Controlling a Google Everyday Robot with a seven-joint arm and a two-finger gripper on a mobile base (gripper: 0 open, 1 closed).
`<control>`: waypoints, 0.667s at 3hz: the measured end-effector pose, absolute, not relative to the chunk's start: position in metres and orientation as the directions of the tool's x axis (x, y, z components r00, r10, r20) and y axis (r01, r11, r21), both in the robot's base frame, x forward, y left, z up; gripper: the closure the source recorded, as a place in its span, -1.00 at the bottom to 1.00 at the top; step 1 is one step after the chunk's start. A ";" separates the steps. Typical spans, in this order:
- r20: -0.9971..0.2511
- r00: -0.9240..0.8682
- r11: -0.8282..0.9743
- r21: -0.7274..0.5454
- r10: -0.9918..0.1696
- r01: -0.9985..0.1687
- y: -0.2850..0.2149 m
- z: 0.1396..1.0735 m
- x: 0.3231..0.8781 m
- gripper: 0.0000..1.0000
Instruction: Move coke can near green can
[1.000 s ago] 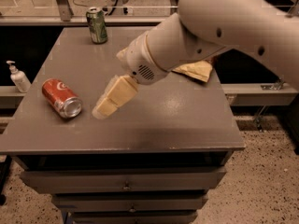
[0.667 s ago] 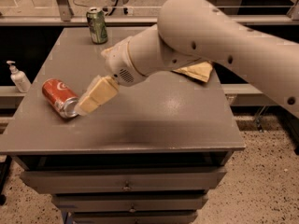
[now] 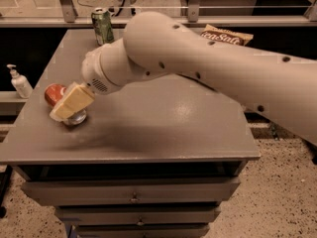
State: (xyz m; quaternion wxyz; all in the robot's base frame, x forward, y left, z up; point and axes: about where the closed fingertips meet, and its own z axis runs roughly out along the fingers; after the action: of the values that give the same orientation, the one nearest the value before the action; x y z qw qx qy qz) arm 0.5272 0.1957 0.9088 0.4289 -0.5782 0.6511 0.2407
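Coke can point(image 3: 53, 93) lies on its side near the left edge of the counter point(image 3: 163, 125), toward the front. Its red body points to the back left and its silver end faces the front right. Only the red upper part and a bit of the silver end show, since the claw point(image 3: 70, 104) sits right over the can's middle and covers the rest. The claw is a pale tan block, tilted down to the left, and it looks to be touching the can or just above it. The claw is spread; whether it grips the can I cannot tell.

Green can point(image 3: 102, 26) stands upright at the back left of the counter, close to the rear edge, silver top up. It is well apart from the coke can, with bare grey counter between them.

From the claw a round white wrist leads into a thick white arm point(image 3: 213, 66). The arm rises to a bend, then runs down and to the right across the counter and leaves the view at the right edge. It throws a soft shadow on the counter in front of it.

A chip bag point(image 3: 227, 34) lies at the back of the counter, partly hidden behind the arm. A soap bottle point(image 3: 20, 82) with a pump top stands on a lower ledge left of the counter. Drawers point(image 3: 133, 195) sit below the front edge of the counter.
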 end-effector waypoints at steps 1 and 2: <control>-0.822 -0.014 0.256 -0.160 -0.569 -0.953 0.214 0.895 0.525 -1.00; -0.815 -0.059 0.285 -0.133 -0.577 -0.949 0.227 0.878 0.524 -1.00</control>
State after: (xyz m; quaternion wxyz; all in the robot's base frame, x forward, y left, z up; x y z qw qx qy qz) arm 0.5242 0.2272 0.8777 0.4064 -0.5525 0.6908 0.2290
